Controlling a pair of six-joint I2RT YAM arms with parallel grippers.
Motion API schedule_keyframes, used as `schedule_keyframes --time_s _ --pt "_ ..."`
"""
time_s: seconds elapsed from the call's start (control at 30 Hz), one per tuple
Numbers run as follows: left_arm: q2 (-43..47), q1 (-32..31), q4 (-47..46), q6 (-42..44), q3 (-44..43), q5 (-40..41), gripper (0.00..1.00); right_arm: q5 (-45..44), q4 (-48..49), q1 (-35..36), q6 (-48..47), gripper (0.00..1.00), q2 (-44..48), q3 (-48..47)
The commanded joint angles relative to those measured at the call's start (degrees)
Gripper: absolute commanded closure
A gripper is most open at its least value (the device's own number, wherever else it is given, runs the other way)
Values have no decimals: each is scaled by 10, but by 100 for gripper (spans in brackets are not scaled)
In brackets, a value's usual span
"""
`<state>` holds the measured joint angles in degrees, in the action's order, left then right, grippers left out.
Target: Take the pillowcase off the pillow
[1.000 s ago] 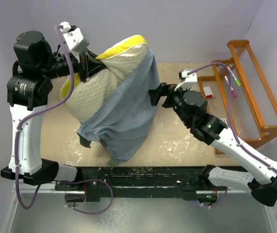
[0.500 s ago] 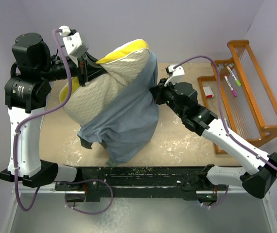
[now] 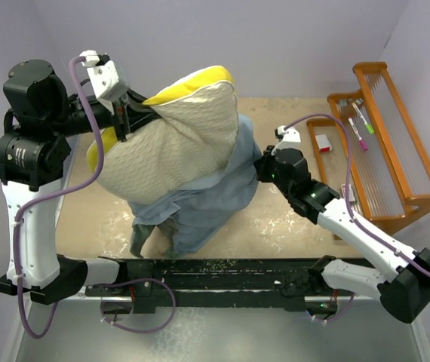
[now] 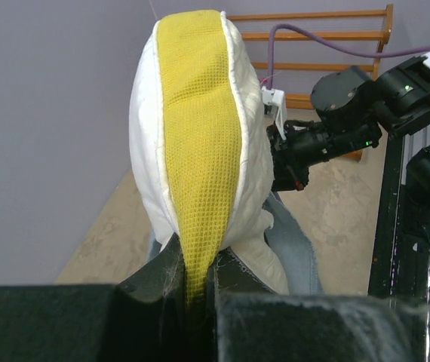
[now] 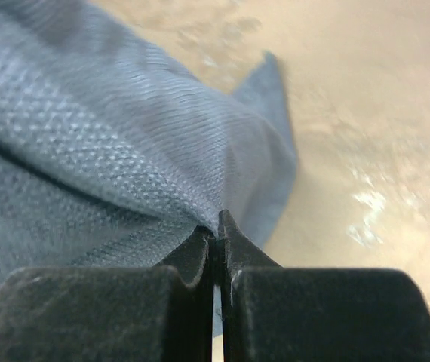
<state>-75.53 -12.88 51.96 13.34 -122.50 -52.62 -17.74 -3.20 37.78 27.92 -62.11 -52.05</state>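
The pillow [image 3: 177, 143], cream-white and quilted with a yellow edge [image 3: 194, 78], stands tilted over the table's left half. My left gripper [image 3: 124, 121] is shut on that yellow edge [image 4: 200, 151], pinched between the jaws [image 4: 196, 280]. The pillowcase [image 3: 209, 202], showing its slate blue-grey side, hangs bunched around the pillow's lower half and rests on the table. My right gripper [image 3: 259, 164] is at the cloth's right edge. In the right wrist view its jaws [image 5: 216, 232] are shut on a fold of the pillowcase [image 5: 109, 136]. A blue strip of it [image 4: 299, 241] shows beside the pillow.
An orange wooden rack [image 3: 396, 128] stands at the table's right edge with markers [image 3: 360, 123] and a small red-and-white item [image 3: 323, 142] on it. Bare tan tabletop [image 3: 290, 219] lies under my right arm. Purple walls enclose the back and sides.
My right gripper went from open to shut on the pillowcase's right edge and drew it down toward the near side. More of the cream pillow is bared. The left arm shifted slightly left.
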Motion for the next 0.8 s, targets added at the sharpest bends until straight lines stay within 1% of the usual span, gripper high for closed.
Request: schedule_keyframes --time_s 0.0,0.07,0.13,0.2,0.27,0.33,0.43,0.53,0.57,0.6,0.63,0.67,0.7,0.77 --pt "36 -1 -108 18 -11 18 100 -44 -61 -43 89 100 -23 52" --pt "45 -1 -143 7 0 47 100 -37 -78 -51 120 100 -54 73" --pt "61 -1 -205 -13 26 96 100 -26 -92 -52 141 100 -84 94" --pt "83 -1 -293 -33 60 158 100 -8 -94 -52 158 100 -112 110" --pt "89 -1 -377 -53 80 233 100 -17 -101 -52 168 100 -121 118" --pt "68 -1 -420 -68 48 303 100 -34 -109 -52 168 100 -115 114" --pt "20 -1 -450 -87 -22 401 100 -50 -134 -52 163 100 -92 87" --pt "-9 -1 -493 -84 -56 470 100 -74 -156 -52 147 100 -71 47" --pt "-19 -1 -490 -81 -72 475 100 -76 -162 -52 139 100 -63 34" --pt "-32 -1 -469 -77 -95 457 100 -70 -160 -51 122 98 -51 22" --pt "-46 -1 -436 -74 -120 416 100 -65 -156 -49 104 92 -35 7" --pt "-58 -1 -388 -66 -145 353 100 -60 -151 -44 75 82 -10 -13" --pt "-66 -1 -343 -62 -158 279 100 -53 -135 -39 51 70 16 -26" --pt "-57 -1 -300 -56 -129 161 100 -27 -93 -34 -2 48 73 -61"
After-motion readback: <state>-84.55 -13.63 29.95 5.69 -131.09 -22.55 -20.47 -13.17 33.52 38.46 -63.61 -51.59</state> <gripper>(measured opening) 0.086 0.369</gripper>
